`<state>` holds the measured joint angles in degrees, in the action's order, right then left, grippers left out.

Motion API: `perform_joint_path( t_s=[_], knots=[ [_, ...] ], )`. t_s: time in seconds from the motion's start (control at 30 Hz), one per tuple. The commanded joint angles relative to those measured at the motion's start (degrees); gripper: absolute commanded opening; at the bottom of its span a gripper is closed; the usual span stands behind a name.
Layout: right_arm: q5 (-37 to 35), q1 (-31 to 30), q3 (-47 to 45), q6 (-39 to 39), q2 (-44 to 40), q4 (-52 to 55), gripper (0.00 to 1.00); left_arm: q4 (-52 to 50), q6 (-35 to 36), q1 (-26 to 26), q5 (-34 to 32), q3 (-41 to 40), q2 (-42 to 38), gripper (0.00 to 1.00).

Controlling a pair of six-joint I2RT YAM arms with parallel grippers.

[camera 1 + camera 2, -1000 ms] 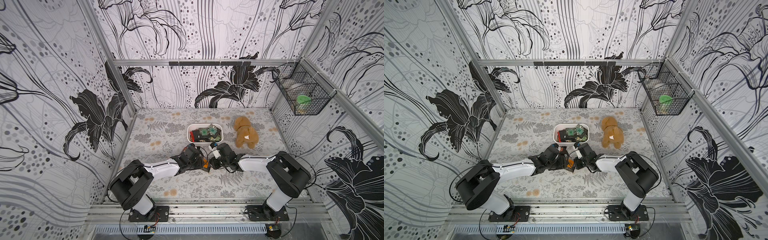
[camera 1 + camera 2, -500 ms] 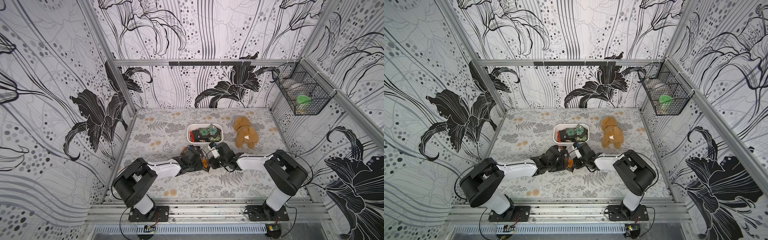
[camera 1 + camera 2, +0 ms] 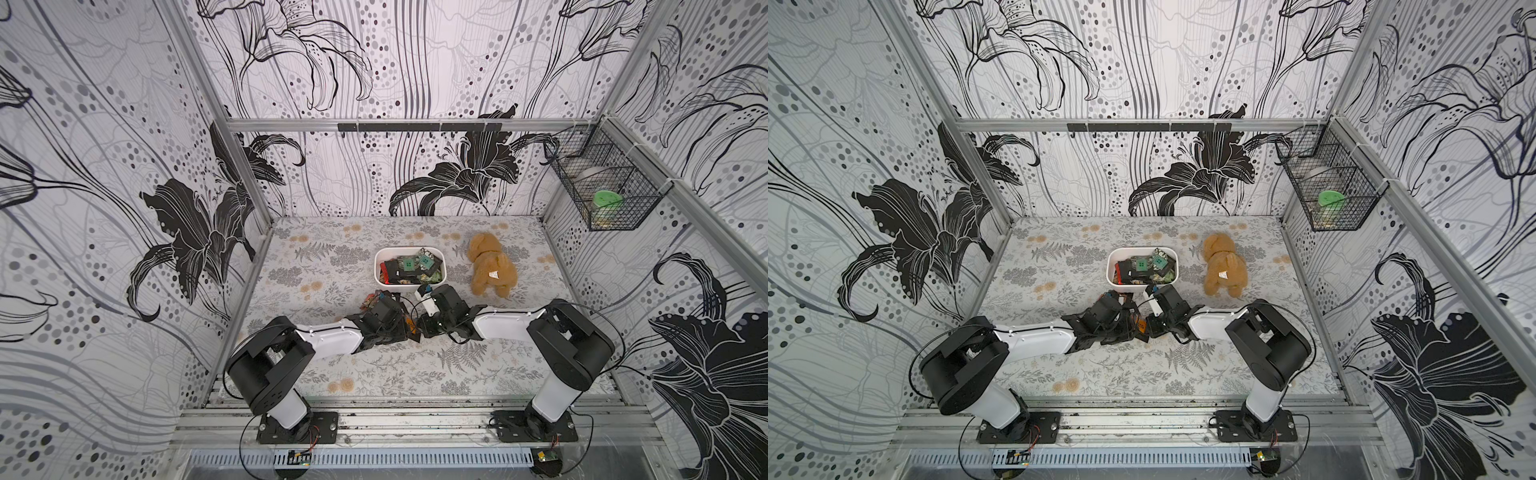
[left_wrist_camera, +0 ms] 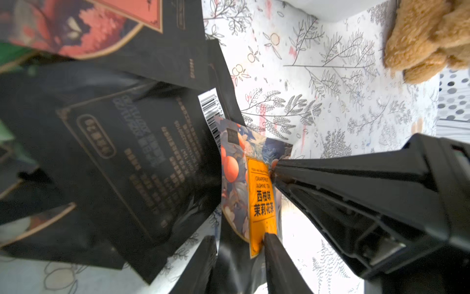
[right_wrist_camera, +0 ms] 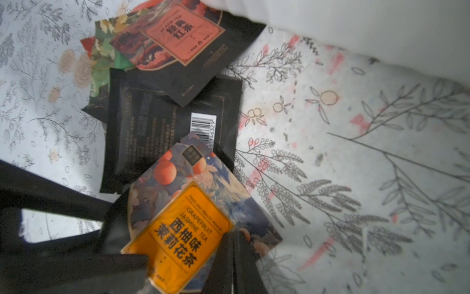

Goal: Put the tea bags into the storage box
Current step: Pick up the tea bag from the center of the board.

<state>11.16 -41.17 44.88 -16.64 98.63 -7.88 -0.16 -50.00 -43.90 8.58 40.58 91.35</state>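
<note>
- Hardly anything has shifted over the last second. Both wrists stay huddled nose to nose just in front of the storage box [image 3: 377,269], and only the left elbow has crept in a touch.
- The right gripper [image 4: 276,175] is pinched shut on a side edge of the orange-label tea bag [image 5: 178,229], which looks lifted a bit off the loose pile.
- The left gripper [image 4: 239,238] has its jaws part-way apart around that same bag's end. I can't tell if they're actually biting yet.
- Key bit imo: the bag sits right between the two grippers. It's near enough square, so there's no real long axis to worry about. The box lies just beyond them, away from the arm bases, and the right wrist looks nearer its rim.
- Counts: two arms, one box, one plush toy [image 3: 490,266], one wire basket [image 3: 602,187].
- Loose tea bags: at least four, namely the orange one, the red-label bag [image 5: 178,33], the green bag [image 5: 101,66] and the black barcode bag [image 5: 157,127].
- The heap in the box is too jumbled to count.
</note>
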Motion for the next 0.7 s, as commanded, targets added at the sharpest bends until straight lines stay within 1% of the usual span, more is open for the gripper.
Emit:
perform_joint_path(
  t_s=[0.0,0.17,0.43,0.53,0.67],
  knots=[
    [1.3,-0.3,0.8,0.2,1.2,2.3,0.07,2.9,-1.6,-0.4,-0.2,1.4,-0.3,0.34],
    [1.5,-0.3,0.5,0.1,0.5,2.0,0.07,4.1,-3.2,-0.3,0.1,1.1,-1.5,0.34],
    [1.9,-0.3,0.1,-0.1,0.1,1.4,0.07,4.4,-5.1,-0.3,-2.0,1.4,-3.5,0.34],
    [1.9,-0.3,0.1,-0.1,-0.1,1.4,0.07,4.1,-5.5,-0.3,-3.0,1.9,-2.9,0.34],
    [1.9,-0.3,0.0,-0.1,-0.2,1.2,0.07,4.7,-6.2,-0.3,-2.8,2.3,-1.0,0.34]
  ],
)
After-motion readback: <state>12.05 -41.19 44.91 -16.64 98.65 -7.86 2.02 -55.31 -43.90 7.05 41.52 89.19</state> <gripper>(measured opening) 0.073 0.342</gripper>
